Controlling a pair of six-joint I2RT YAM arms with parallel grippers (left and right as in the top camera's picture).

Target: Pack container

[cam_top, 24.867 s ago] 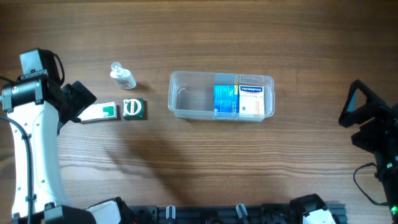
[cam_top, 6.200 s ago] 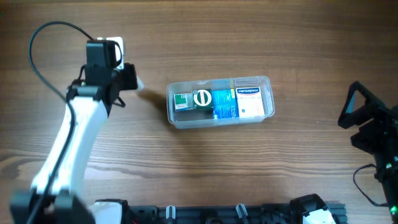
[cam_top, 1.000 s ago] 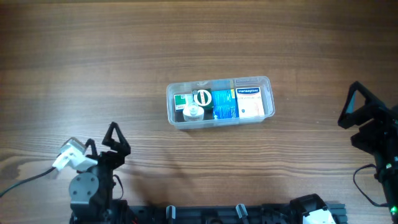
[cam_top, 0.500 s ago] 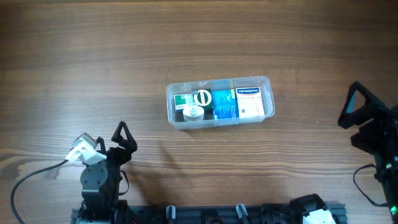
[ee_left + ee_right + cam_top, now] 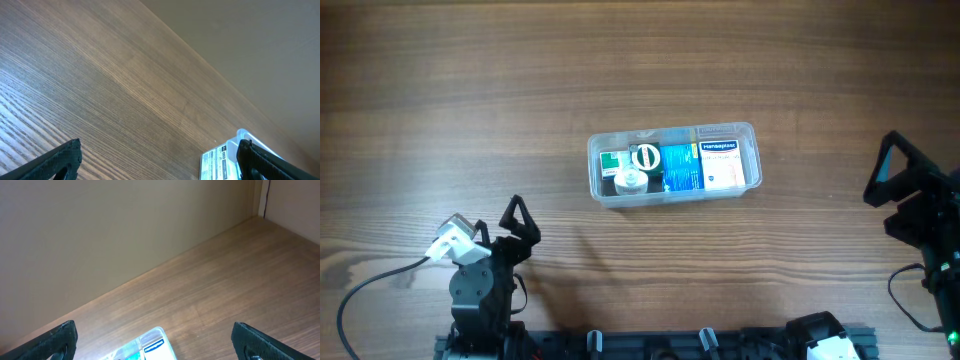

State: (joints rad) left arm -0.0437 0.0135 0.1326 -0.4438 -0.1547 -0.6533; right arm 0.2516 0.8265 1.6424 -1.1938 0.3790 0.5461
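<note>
Now that the left gripper (image 5: 517, 222) has pulled back home, spread wide like the right gripper (image 5: 880, 168), the container (image 5: 672, 128) looks fully packed.

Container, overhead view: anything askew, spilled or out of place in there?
Nothing stands out. The container sits flat on the table, with the boxes and the small bottle all inside its walls and nothing spilled beside it.

A wooden bench (image 5: 640, 70), its grain running left to right, carries one clear plastic container (image 5: 595, 170). The container sits flat near the middle of the bench, long side along the grain, with bare wood on every side.
</note>
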